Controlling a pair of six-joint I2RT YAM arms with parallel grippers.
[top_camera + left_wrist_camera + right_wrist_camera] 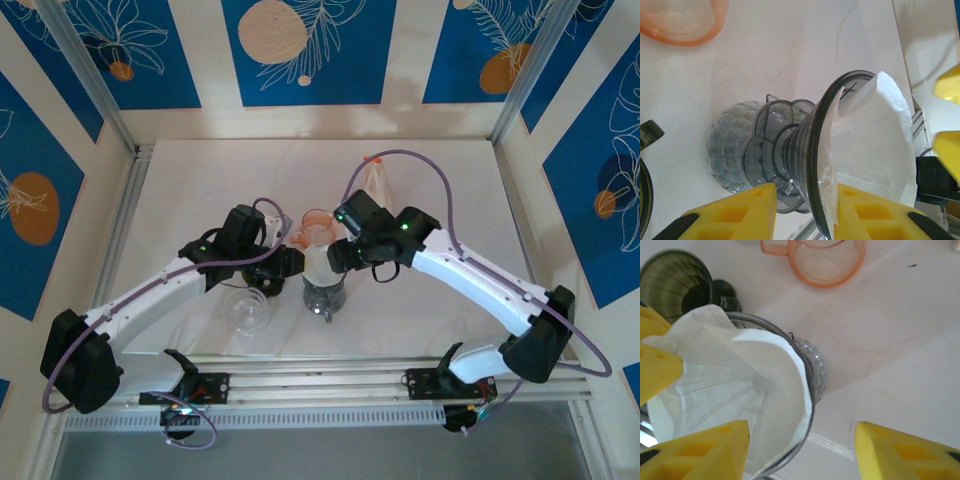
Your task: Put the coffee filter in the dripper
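Note:
A white paper coffee filter (875, 140) (775, 370) lies open inside the smoky clear dripper (822, 115) (811, 390), which stands on a ribbed glass carafe (732, 150) at the table's middle (323, 290). My left gripper (805, 192) (292, 262) straddles the dripper's rim: one finger rests on the filter inside, the other stands outside with a gap to the rim. My right gripper (802, 427) (335, 258) is open across the opposite rim, one finger over the filter and the other well outside.
An orange cup (316, 222) (827, 262) stands just behind the dripper. A clear glass (246, 310) sits to the left near the front. A clear pouch (375, 180) stands further back. Metal rails (320, 380) line the near edge.

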